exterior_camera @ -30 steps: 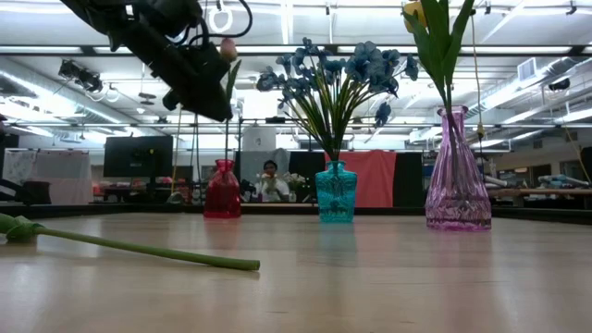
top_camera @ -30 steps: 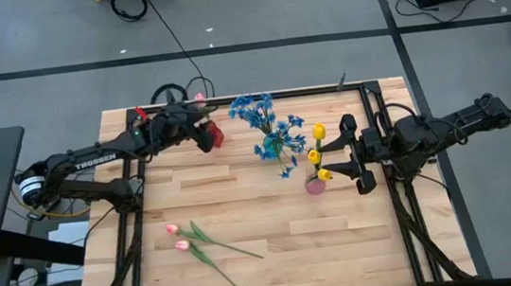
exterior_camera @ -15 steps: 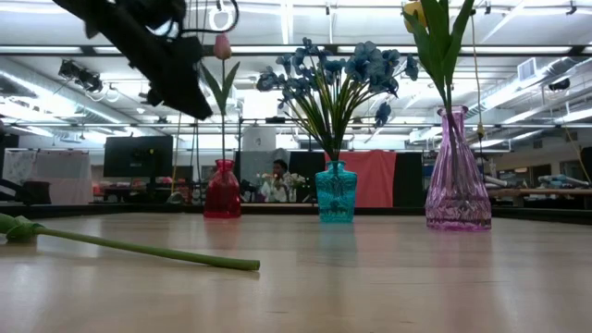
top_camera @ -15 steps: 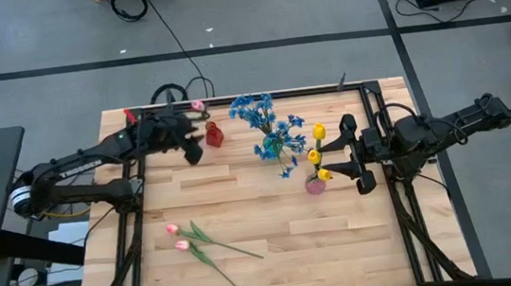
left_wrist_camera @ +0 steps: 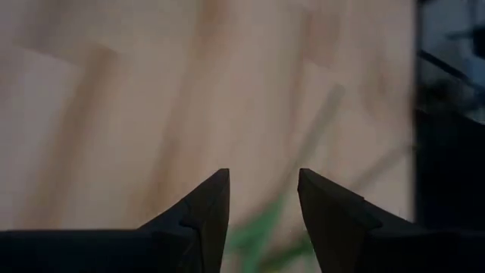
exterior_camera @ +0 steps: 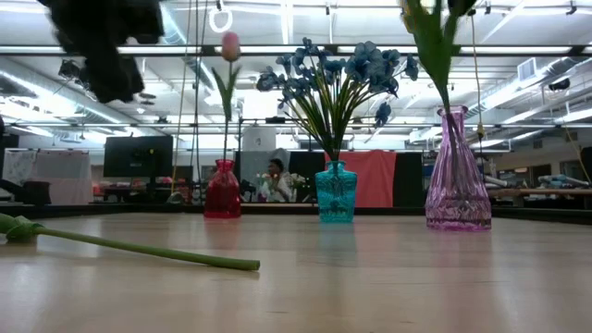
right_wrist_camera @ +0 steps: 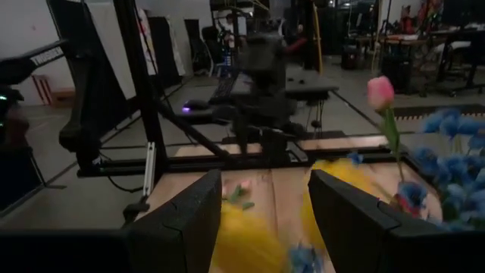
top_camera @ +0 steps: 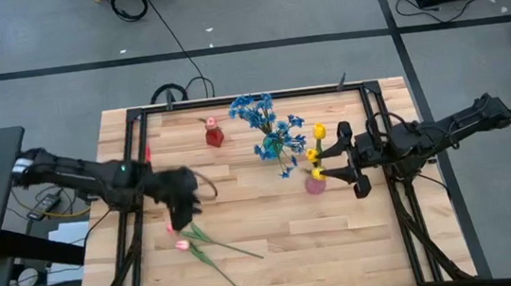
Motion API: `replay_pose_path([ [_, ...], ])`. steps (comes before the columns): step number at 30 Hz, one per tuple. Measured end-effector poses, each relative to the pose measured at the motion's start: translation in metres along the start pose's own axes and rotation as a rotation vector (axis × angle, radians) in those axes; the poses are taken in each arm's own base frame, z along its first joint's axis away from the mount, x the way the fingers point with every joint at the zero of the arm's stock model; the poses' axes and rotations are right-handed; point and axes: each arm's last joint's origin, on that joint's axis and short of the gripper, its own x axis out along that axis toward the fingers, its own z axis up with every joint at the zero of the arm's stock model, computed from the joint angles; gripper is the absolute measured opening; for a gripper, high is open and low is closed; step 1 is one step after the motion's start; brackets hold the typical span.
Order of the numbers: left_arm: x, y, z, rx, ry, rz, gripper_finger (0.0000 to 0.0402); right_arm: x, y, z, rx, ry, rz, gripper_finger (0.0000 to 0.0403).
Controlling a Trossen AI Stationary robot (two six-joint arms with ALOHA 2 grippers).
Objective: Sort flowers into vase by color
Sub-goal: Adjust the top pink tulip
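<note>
A red vase (top_camera: 214, 135) at the table's far side holds one pink tulip (exterior_camera: 229, 44) upright. A teal vase (top_camera: 273, 147) holds the blue sprays (top_camera: 254, 111). Yellow tulips (top_camera: 319, 132) stand in the pink glass vase (top_camera: 313, 185). Two more pink tulips (top_camera: 179, 237) lie flat on the boards near the left edge. My left gripper (top_camera: 183, 200) hangs open just above and beyond those two, and its wrist view shows a blurred green stem (left_wrist_camera: 261, 227) under the fingers (left_wrist_camera: 208, 205). My right gripper (top_camera: 326, 164) is open, level, at the yellow tulip heads (right_wrist_camera: 242, 243). My right gripper comes level from the table's right with its fingers (right_wrist_camera: 189, 220) on either side of the yellow tulip heads (right_wrist_camera: 337, 182) above the pink glass vase. Whether the fingers touch them, I cannot tell.
A black metal frame (top_camera: 232, 99) runs round the wooden table top. The three vases stand in a loose row across the far half. Bare boards (top_camera: 332, 240) lie on the near right. A person sits in the room beyond (exterior_camera: 275, 176).
My left gripper has drawn away from the red vase, leaving the pink tulip standing upright in it, and has swung toward the near edge and down over the two pink tulips on the table. My right gripper has stayed at the yellow tulips.
</note>
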Motion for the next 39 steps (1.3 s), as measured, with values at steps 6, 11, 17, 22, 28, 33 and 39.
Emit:
replay_pose_path([
  [6, 0.021, -0.041, -0.019, 0.013, 0.024, -0.024, 0.0163, 0.003, -0.001, -0.019, 0.011, -0.028, 0.003, 0.0211],
  [11, 0.051, -0.063, -0.033, 0.102, 0.068, -0.011, 0.0163, 0.004, -0.002, -0.026, 0.013, -0.037, 0.006, 0.0211],
  [17, 0.082, -0.07, -0.048, 0.155, 0.177, 0.036, 0.0163, 0.004, 0.001, -0.031, 0.009, -0.034, 0.022, 0.0211],
  [22, 0.098, -0.068, -0.055, 0.196, 0.244, 0.072, 0.0163, 0.003, 0.002, -0.026, 0.008, -0.077, 0.052, 0.0211],
  [28, 0.113, -0.066, -0.061, 0.286, 0.295, 0.105, 0.0163, 0.001, 0.004, -0.019, -0.004, -0.151, 0.102, 0.0211],
  [33, 0.12, -0.06, -0.066, 0.31, 0.333, 0.174, 0.0161, -0.012, 0.003, -0.008, -0.002, -0.223, 0.153, 0.0211],
  [39, 0.127, -0.057, -0.07, 0.342, 0.362, 0.215, 0.0126, -0.048, -0.004, 0.01, -0.02, -0.371, 0.139, 0.0211],
])
